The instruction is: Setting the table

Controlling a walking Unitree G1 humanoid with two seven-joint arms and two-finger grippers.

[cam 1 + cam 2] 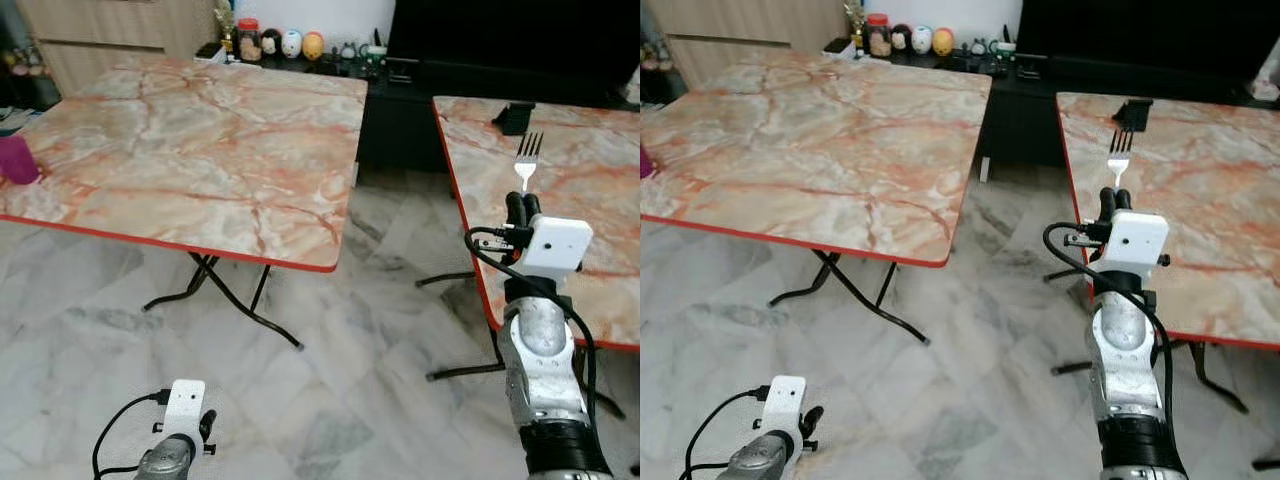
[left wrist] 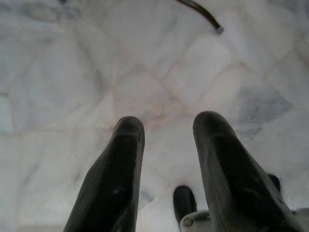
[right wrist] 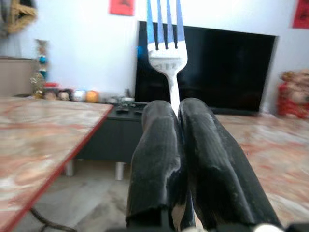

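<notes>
Right gripper [image 3: 176, 108]: the two black fingers [image 3: 157, 154] are pressed together on the handle of a fork, with no gap showing beyond the thin metal between them.
Fork [image 1: 527, 160]: silver, held upright with its four tines pointing up and away from the wrist; in the head views it rises out of the fingertips above the near left part of the right-hand table.
Right arm [image 1: 545, 390]: silver, raised in front of the body, with a white camera block at the wrist and a black cable looping off its left side.
Left gripper [image 2: 166, 130]: fingers [image 2: 116, 179] parted with a clear gap and nothing between them, pointing down at the floor.
Left arm [image 1: 170, 455]: low at the robot's left, hanging idle.
Right-hand table [image 1: 600, 200]: marble-patterned top with a red edge; a small black object [image 1: 513, 117] sits near its far left corner, well beyond the fork.
Left-hand table [image 1: 190, 150]: the same marble top and red edge, on black folding legs; a purple cup [image 1: 17, 160] stands at its left edge.
Floor [image 1: 330, 370]: pale grey marble tiles.
Background: a dark TV unit [image 1: 400, 110] against the wall behind the gap between the tables, with small figurines [image 1: 290, 43] lined up on it.
</notes>
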